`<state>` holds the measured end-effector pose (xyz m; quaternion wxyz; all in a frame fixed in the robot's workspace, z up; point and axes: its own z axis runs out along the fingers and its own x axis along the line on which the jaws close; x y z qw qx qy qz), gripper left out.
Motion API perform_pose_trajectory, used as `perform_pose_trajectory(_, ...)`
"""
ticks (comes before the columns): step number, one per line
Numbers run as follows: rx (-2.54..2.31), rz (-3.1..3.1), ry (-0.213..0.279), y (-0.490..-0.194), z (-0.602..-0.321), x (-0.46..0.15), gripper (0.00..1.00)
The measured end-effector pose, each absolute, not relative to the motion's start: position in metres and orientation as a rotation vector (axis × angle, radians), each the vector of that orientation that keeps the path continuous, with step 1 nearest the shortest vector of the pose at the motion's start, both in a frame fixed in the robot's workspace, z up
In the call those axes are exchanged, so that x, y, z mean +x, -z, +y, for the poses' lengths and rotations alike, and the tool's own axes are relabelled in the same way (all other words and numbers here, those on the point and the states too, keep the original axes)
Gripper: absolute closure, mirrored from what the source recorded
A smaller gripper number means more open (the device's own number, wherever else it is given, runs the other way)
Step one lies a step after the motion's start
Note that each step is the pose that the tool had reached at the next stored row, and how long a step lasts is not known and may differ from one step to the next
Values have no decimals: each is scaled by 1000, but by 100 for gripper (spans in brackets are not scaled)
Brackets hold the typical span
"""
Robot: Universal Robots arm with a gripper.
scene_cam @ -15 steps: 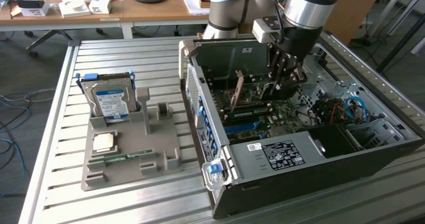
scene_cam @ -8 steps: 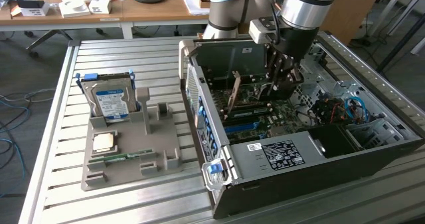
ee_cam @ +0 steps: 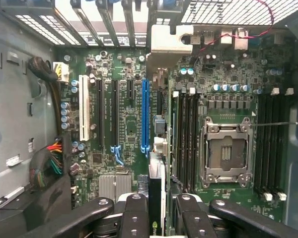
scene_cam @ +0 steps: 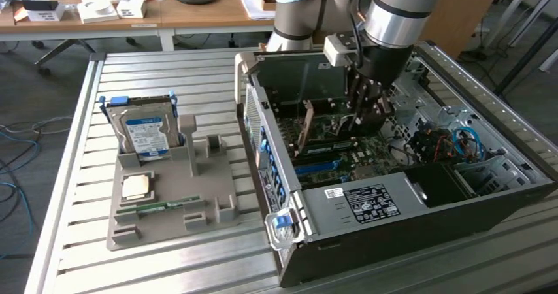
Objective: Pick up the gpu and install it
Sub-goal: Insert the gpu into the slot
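Note:
In the wrist view I see the gpu (ee_cam: 157, 186) edge-on, a thin black card clamped between my fingers (ee_cam: 135, 215), so my gripper (ee_cam: 159, 220) is shut on it. Its pale metal bracket (ee_cam: 169, 44) points at the slot openings in the case's rear wall. The card hangs over the motherboard, just beside the long blue slot (ee_cam: 145, 114); I cannot tell whether it touches the board. In the exterior view my gripper (scene_cam: 364, 114) reaches down inside the open computer case (scene_cam: 366, 202), with the gpu's tan bracket (scene_cam: 307, 127) toward the exterior view's left.
A grey holder tray (scene_cam: 166, 202) lies at the exterior view's left of the case, carrying a hard drive (scene_cam: 144, 134) and a green memory stick (scene_cam: 161, 207). Inside the case are the processor socket (ee_cam: 227, 153), memory slots and cable bundles (ee_cam: 47, 163). Desks stand behind.

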<state>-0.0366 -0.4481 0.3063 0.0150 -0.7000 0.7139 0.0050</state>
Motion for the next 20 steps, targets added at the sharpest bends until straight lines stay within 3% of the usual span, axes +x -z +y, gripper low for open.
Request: perform_pose_trajectory(20, -2178, 2221, -14, -304, -457, -43, 74)
